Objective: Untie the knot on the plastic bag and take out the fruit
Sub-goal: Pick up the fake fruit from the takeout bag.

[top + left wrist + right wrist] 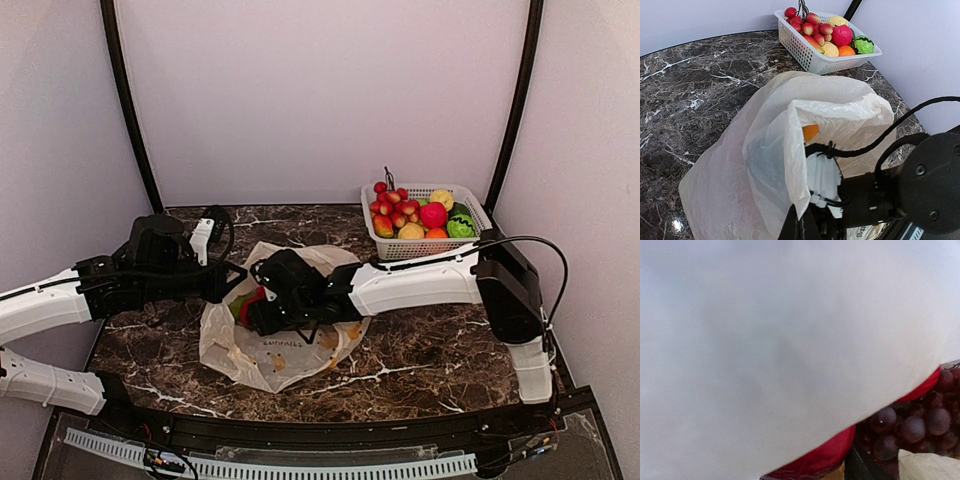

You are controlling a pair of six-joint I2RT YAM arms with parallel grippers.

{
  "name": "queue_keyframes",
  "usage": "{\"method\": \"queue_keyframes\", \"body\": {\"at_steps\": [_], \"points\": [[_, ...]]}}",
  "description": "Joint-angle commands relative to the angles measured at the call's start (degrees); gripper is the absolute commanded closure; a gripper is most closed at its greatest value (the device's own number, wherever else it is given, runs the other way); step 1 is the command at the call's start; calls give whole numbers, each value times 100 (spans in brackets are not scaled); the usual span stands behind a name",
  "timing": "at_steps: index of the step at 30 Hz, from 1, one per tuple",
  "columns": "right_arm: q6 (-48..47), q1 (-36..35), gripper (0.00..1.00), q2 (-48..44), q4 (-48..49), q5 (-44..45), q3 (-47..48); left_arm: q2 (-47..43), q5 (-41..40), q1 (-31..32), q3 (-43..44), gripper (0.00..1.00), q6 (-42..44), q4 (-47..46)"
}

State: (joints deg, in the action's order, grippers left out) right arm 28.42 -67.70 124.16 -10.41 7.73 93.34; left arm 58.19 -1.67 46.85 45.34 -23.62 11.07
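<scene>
The cream plastic bag [275, 350] lies mid-table with its mouth open; no knot shows. My left gripper [800, 227] is shut on the bag's rim and holds the mouth up; it also shows in the top view [232, 283]. My right gripper [260, 312] reaches into the mouth, its fingertips hidden by plastic. In the right wrist view, bag plastic [780, 340] fills most of the frame. Below it lie a red fruit [820, 459] and dark purple grapes [915, 425], with one dark finger [861, 469] between them. An orange piece [810, 132] shows inside the bag.
A white mesh basket [470, 210] stands at the back right, holding a red berry bunch [390, 200], a red ball, and yellow, orange and green pieces. It also shows in the left wrist view [810, 59]. The right arm's black cable [890, 132] crosses over the bag.
</scene>
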Motion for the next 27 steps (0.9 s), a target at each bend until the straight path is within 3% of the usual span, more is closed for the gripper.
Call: {"method": "queue_keyframes", "body": {"at_steps": [1, 11, 27], "points": [[-261, -5, 46, -719, 299, 128, -315, 19, -180, 26, 174, 99, -28, 201], [-289, -133, 46, -1697, 235, 89, -1343, 241, -325, 26, 347, 99, -93, 154], [-582, -342, 48, -2652, 186, -509, -1768, 1076, -497, 24, 1059, 99, -74, 65]]}}
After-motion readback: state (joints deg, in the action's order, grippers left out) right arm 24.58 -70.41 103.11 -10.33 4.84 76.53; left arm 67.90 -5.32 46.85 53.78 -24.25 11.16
